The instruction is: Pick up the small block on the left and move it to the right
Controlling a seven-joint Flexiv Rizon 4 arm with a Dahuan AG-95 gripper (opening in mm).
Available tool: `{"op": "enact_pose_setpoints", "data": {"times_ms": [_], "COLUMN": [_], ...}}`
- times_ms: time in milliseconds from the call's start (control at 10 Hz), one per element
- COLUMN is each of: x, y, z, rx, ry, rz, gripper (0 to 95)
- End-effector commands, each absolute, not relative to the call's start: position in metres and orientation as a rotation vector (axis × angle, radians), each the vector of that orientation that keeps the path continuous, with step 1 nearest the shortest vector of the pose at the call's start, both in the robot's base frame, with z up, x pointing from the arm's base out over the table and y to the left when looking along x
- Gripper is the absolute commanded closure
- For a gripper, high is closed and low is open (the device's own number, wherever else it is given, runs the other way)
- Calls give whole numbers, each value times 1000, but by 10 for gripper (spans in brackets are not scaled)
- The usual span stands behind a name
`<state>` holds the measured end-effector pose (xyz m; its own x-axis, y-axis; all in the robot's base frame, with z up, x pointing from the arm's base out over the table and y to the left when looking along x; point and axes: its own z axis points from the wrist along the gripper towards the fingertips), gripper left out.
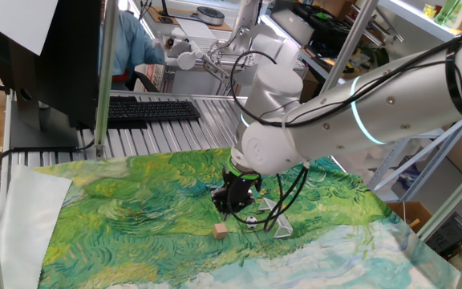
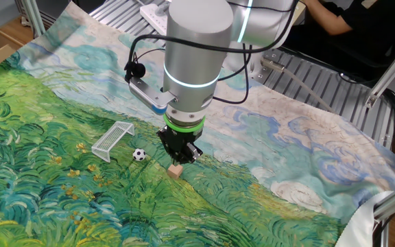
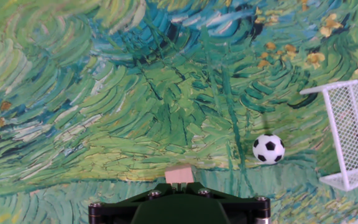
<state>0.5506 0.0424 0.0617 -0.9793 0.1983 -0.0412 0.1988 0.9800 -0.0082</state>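
Observation:
The small block (image 2: 175,170) is a tan wooden cube lying on the green painted cloth; it also shows in one fixed view (image 1: 220,230) and at the bottom centre of the hand view (image 3: 180,174). My gripper (image 2: 181,155) hangs just above the block, a little apart from it, and also shows in one fixed view (image 1: 234,204). Its dark fingers are shut and hold nothing. The hand view shows the gripper's black base and the fingertips.
A black-and-white mini soccer ball (image 2: 138,154) lies beside the block, and also shows in the hand view (image 3: 268,149). A small white goal frame (image 2: 112,139) stands past the ball. A keyboard (image 1: 152,110) lies on the metal table behind the cloth.

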Motion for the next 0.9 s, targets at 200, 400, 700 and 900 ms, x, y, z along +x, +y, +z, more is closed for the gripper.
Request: {"op": "enact_pose_setpoints", "data": {"times_ms": [200,400,700,900], "x": [553,553,553,553], "y": [42,42,42,42], "z": [63,61,61,61], "rx": [307,305,297,298], "ry": [3090,3090,3093,3092], "rz": [-18,-20,-24,-28], "gripper": [950,950,760,760]}}
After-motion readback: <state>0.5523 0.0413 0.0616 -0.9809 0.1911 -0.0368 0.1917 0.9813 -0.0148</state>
